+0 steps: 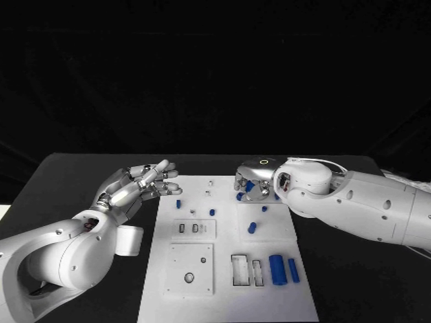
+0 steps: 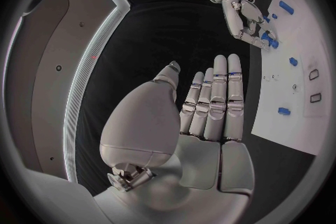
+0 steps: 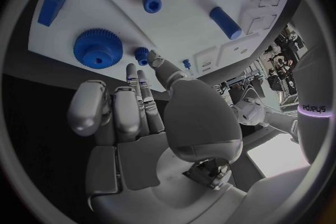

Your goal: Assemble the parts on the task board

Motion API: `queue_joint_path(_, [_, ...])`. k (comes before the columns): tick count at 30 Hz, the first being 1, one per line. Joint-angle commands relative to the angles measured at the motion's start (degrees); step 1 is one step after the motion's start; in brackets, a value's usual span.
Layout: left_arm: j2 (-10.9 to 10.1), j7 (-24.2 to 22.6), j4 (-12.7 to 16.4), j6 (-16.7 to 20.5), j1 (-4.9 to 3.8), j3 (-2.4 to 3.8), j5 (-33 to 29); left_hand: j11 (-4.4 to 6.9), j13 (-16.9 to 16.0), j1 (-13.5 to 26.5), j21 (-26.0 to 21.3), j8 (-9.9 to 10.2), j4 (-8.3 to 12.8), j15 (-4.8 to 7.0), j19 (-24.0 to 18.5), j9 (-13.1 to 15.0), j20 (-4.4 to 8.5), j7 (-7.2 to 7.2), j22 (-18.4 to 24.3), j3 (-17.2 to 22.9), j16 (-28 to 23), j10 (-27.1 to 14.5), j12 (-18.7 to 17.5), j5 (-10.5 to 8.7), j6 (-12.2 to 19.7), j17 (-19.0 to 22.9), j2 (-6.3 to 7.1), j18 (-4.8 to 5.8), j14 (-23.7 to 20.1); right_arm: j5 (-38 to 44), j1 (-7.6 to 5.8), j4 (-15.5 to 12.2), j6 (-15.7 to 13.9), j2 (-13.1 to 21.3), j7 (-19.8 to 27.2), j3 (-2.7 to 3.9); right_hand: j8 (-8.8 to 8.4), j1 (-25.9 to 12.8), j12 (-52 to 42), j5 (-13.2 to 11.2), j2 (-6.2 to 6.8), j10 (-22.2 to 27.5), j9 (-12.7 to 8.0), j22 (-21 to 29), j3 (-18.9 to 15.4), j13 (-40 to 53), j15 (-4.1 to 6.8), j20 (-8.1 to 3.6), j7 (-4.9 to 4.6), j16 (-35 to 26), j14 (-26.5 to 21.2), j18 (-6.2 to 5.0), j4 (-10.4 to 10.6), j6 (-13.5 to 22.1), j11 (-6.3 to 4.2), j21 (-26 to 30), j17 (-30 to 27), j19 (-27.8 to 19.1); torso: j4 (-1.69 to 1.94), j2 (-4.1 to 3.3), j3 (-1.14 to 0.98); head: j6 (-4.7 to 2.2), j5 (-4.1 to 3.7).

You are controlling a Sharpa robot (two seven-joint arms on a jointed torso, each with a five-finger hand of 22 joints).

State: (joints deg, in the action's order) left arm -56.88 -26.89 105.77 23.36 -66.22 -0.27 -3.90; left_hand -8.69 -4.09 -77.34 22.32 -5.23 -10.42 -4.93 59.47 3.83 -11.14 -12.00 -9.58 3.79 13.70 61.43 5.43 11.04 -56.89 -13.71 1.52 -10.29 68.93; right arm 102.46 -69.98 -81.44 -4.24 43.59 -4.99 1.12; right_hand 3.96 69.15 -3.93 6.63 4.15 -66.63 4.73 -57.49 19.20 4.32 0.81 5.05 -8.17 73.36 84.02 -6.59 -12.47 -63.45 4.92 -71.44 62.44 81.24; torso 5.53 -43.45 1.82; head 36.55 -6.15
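Hovering over the far end of the task board [image 1: 225,306], the right hand [image 1: 257,186] has its fingers loosely spread beside a blue gear [image 3: 98,48]; whether it holds any part I cannot tell. Off the board's left edge, the left hand [image 1: 138,185] is flat, fingers straight together, holding nothing. Two blue cylinders [image 1: 283,269] lie at the board's near right. No readable writing appears on the board.

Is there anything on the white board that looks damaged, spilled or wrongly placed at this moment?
Nothing stands out. The task board lies flat and looks whole, and the blue parts, such as the gear near the right hand, lie apart on it, not yet assembled. The left hand holds nothing.
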Motion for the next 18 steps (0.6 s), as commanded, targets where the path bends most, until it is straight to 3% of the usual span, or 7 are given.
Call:
queue_joint_path(1, [-0.1, 0.0, 0.2, -1.3, -0.10, 0.05, -0.3, -0.21, 0.1, 0.3, 0.3, 0.3, 0.4, -0.28, 0.5, -0.1, 0.04, -0.45, -0.1, 0.0, -0.4, -0.2, -0.4, -0.18, 0.0, -0.1, 0.08, -0.07, -0.3, 1.7, 0.10, 0.2, 2.1, -0.2, -0.6, 0.02, -0.24, 0.4, 0.2, -0.2, 0.26, 0.4, 0.1, -0.1, 0.1, -0.1, -0.45, 0.10, -0.06, 0.4, 2.1, 0.87, 0.4, -0.2, -0.18, -0.4, 0.1, -0.4, 0.17, -0.28, -0.01, -0.07, -0.02])
queue_joint_path(11, [-0.3, 0.3, 0.4, -1.3, -0.15, 0.06, -0.3, -0.27, 0.1, 0.3, 0.3, 0.5, 0.4, -0.30, 0.5, -0.1, 0.03, -0.51, -0.1, 0.0, -0.4, -0.3, -0.6, -0.17, 0.1, -0.3, 0.06, -0.07, -0.2, 1.7, 0.15, 0.6, 2.3, -0.5, -0.2, 0.02, -0.13, 1.4, 0.1, -1.1, -1.08, -0.2, 0.1, -0.6, 2.1, -0.5, -0.38, 0.16, 0.11, 0.8, 2.0, 0.86, 1.2, -0.9, -0.28, -1.0, 0.4, -0.7, 0.39, -0.89, -0.05, -0.14, -0.30])
queue_joint_path(18, [-0.4, 0.7, 0.3, -1.3, -0.17, 0.06, -0.3, -0.29, 0.1, 0.3, 0.4, 0.5, 0.5, -0.31, 0.5, -0.1, 0.03, -0.54, -0.1, 0.0, -0.5, -0.4, -0.6, -0.17, 0.1, -0.3, 0.04, -0.06, -0.2, 1.7, 0.17, 0.5, 2.2, -0.5, 0.1, 0.02, 0.40, 1.4, -0.4, -1.6, -2.09, -2.8, 0.5, -1.8, 4.0, -0.2, 0.17, -0.25, 0.81, 1.6, 2.1, 0.96, 2.7, -3.0, -1.00, -1.9, 1.2, -0.6, 0.50, -1.06, 0.01, -0.14, -0.47])
